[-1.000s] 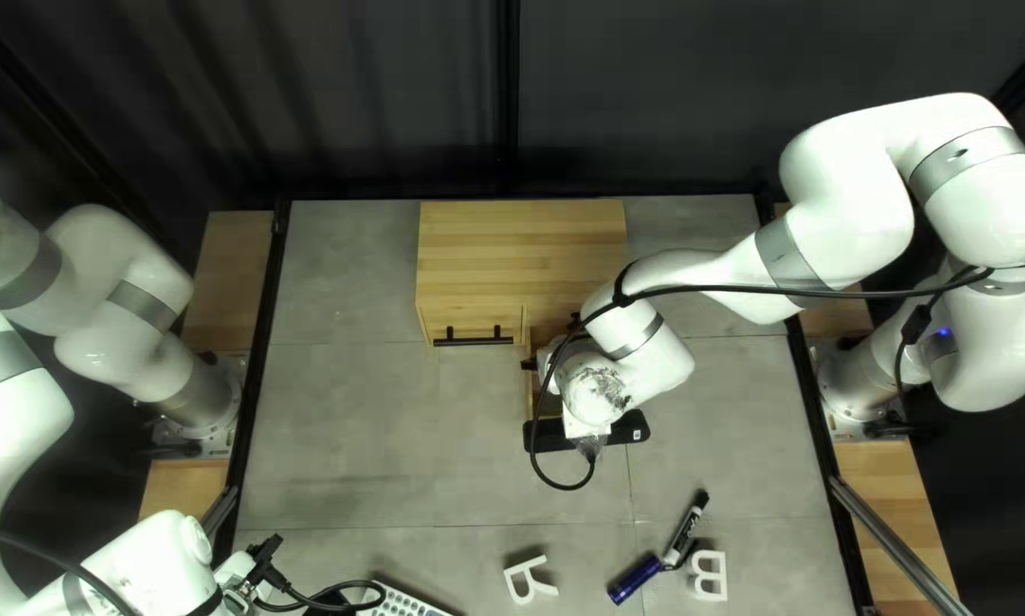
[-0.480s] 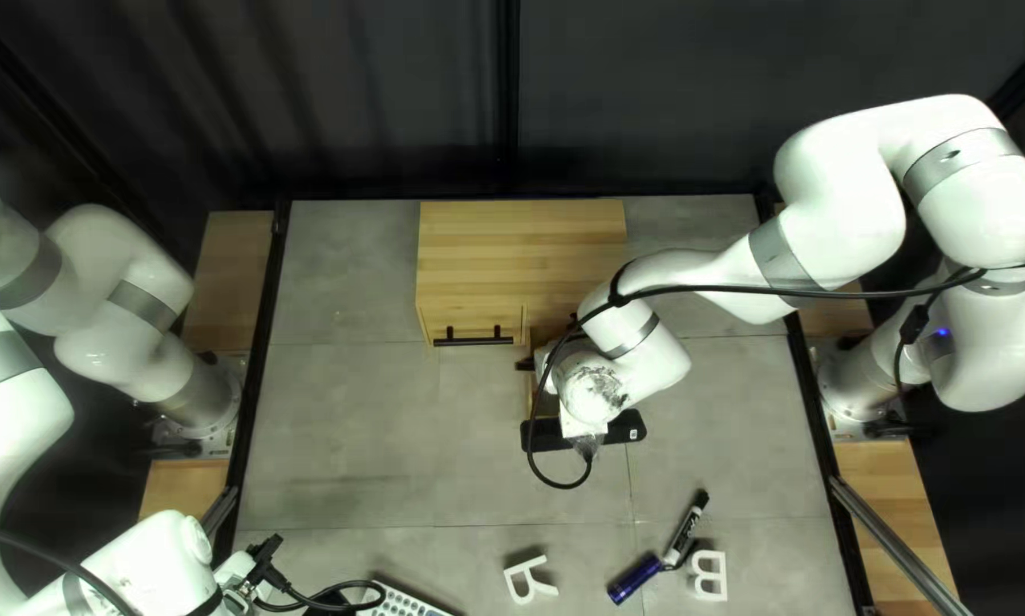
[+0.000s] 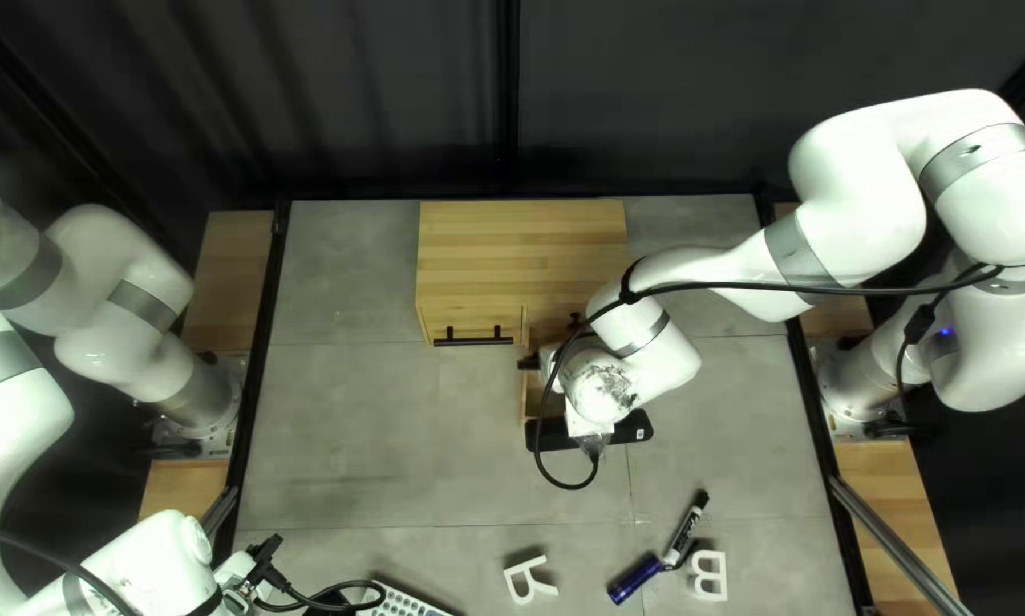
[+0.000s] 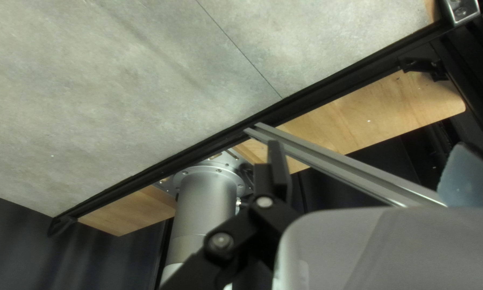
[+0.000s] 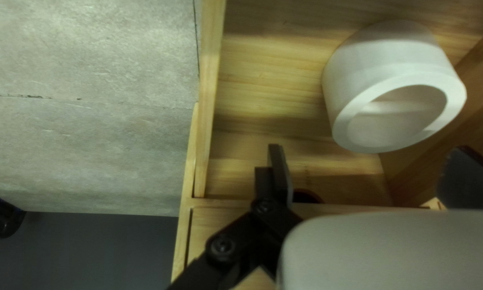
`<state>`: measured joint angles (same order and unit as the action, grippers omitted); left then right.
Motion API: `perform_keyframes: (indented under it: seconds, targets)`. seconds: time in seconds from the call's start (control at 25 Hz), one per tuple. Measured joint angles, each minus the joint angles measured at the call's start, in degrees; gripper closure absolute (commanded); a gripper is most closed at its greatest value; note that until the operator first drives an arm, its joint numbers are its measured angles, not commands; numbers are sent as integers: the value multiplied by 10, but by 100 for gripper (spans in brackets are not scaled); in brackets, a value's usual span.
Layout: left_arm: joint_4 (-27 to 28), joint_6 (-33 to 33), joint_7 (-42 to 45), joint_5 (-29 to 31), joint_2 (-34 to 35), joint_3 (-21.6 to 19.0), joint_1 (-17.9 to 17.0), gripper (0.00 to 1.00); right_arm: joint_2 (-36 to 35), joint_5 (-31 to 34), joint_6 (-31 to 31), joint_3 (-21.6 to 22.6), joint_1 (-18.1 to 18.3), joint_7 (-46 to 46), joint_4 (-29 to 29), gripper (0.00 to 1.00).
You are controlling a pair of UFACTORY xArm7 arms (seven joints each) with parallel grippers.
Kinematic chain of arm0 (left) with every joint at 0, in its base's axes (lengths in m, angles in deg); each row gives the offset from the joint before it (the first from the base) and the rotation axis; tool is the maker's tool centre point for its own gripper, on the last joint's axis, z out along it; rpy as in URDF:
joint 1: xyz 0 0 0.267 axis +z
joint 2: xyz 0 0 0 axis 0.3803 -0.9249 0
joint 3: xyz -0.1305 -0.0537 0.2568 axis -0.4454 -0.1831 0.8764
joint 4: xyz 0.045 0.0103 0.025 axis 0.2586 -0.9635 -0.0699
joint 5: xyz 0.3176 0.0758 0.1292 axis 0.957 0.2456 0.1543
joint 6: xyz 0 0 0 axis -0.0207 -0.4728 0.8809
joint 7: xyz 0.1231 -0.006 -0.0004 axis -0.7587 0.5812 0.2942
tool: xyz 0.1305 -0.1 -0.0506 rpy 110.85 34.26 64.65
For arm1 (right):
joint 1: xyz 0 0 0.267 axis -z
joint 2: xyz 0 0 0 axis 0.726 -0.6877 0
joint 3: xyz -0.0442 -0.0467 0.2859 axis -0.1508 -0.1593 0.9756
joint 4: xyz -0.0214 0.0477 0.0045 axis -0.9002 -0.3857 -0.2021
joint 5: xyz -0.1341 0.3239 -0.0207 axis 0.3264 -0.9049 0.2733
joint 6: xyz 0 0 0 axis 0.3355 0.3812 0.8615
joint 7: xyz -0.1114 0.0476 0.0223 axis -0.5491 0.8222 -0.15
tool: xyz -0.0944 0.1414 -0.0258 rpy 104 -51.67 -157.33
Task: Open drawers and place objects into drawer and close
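Note:
The wooden cabinet point(image 3: 521, 245) stands at the table's far side, its left drawer shut with a black handle point(image 3: 475, 339). My right gripper point(image 3: 552, 367), mostly hidden under its arm, is over the pulled-out right drawer point(image 3: 532, 399). In the right wrist view my right gripper point(image 5: 367, 172) is open above this drawer point(image 5: 212, 80). A white ring-shaped roll point(image 5: 359, 70) lies inside, ahead of the fingers, not held. My left gripper point(image 3: 264, 559) is at the lower left of the top left view; in its wrist view the left gripper point(image 4: 367, 174) is open and empty.
Near the table's front edge lie a black-and-white marker point(image 3: 683, 534), a blue marker point(image 3: 634, 578), a white letter R point(image 3: 529, 580), a white letter B point(image 3: 710, 574) and a keyboard point(image 3: 410, 601). A metal rail point(image 4: 338, 164) shows beyond the left gripper.
After a slight shift left, my right arm has moved a little to the right in the top left view. The left arm, cabinet and loose items look unmoved.

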<state>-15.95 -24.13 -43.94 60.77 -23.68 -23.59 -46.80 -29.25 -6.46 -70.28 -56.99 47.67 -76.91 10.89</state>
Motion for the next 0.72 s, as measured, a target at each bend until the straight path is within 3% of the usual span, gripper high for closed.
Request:
perform_keyframes:
  seconds: [0.32,0.6,0.64,0.68,0.72]
  targets:
    - [0,0,0,0,0,0,0,0,27,-28,-37,16,-16,9,1,97]
    - [0,0,0,0,0,0,0,0,40,-73,-102,38,-40,28,-35,92]
    - [0,0,0,0,0,0,0,0,37,-80,-112,41,-44,30,-43,75]
    - [0,0,0,0,0,0,0,0,35,-86,-118,43,-46,31,-50,27]
    - [0,0,0,0,0,0,0,0,30,-91,-125,45,-49,31,-59,16]
